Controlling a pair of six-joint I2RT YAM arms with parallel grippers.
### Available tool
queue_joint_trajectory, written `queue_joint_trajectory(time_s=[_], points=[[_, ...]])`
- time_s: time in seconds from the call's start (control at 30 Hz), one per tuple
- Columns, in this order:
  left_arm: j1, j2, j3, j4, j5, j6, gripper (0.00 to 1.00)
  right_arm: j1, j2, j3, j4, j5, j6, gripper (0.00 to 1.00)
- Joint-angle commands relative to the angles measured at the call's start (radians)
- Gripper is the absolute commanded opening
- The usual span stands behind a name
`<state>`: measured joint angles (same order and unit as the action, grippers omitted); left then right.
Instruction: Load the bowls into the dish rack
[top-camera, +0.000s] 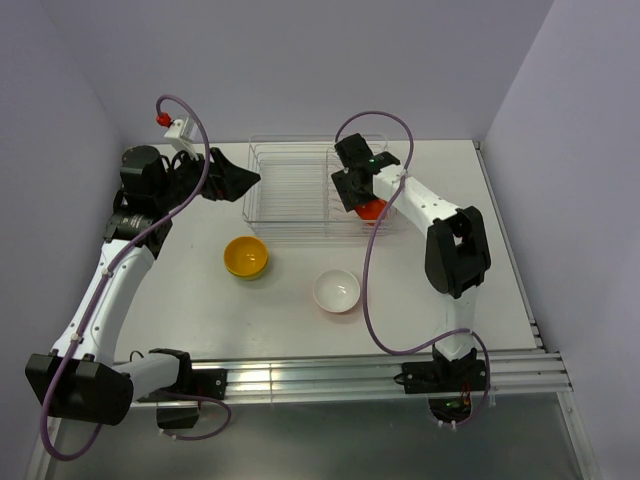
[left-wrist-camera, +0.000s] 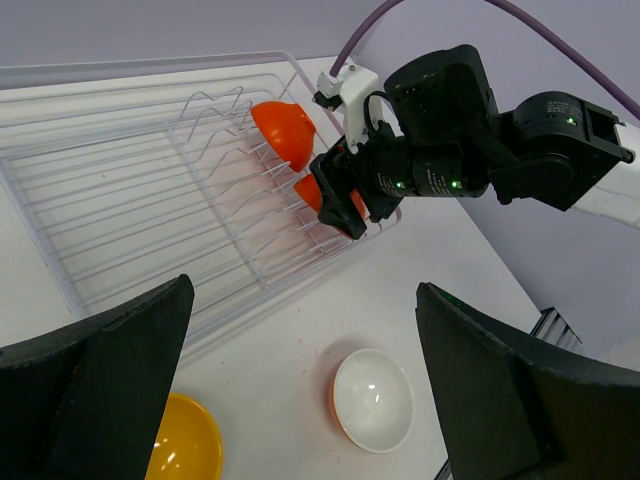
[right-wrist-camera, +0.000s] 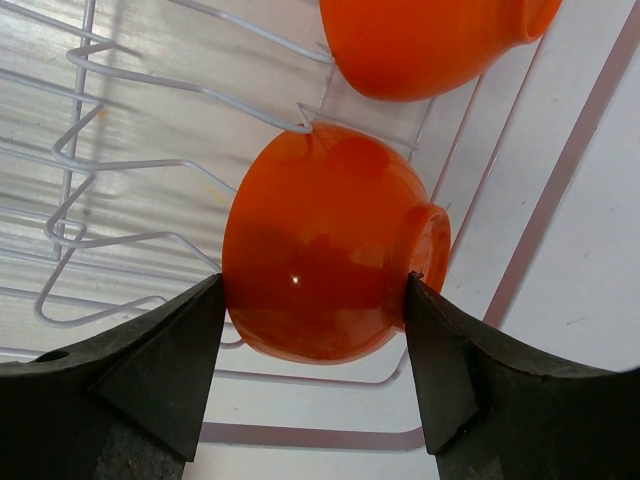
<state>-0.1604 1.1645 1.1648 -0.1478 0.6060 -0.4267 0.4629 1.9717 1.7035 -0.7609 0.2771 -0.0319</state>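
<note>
The clear dish rack (top-camera: 285, 185) stands at the back of the table. My right gripper (top-camera: 356, 192) is over its right end, its jaws touching both sides of a red-orange bowl (right-wrist-camera: 320, 250) that sits on edge in the wire slots (top-camera: 373, 209). A second red-orange bowl (right-wrist-camera: 430, 40) stands in the slot just behind it (left-wrist-camera: 283, 133). A yellow-orange bowl (top-camera: 245, 257) and a bowl with a white inside (top-camera: 336, 291) sit upright on the table in front of the rack. My left gripper (top-camera: 245, 180) is open and empty beside the rack's left end.
The rack's left part (left-wrist-camera: 120, 200) holds no bowls. The right arm's forearm (top-camera: 430, 205) reaches in over the rack's right side. Purple walls close the table at the back and sides.
</note>
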Motion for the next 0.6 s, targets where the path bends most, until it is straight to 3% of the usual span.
queue_joint_trajectory(time_s=[0.0, 0.23, 0.57], points=[[0.004, -0.005, 0.009, 0.021, 0.006, 0.023, 0.99, 0.006, -0.056, 0.021, 0.063, 0.063, 0.017, 0.55], [0.004, -0.003, 0.009, 0.025, 0.008, 0.023, 0.99, 0.006, -0.073, -0.002, 0.104, 0.109, 0.021, 0.45], [0.004, -0.005, 0.007, 0.021, 0.003, 0.031, 1.00, 0.003, -0.066, -0.024, 0.172, 0.114, 0.027, 0.45]])
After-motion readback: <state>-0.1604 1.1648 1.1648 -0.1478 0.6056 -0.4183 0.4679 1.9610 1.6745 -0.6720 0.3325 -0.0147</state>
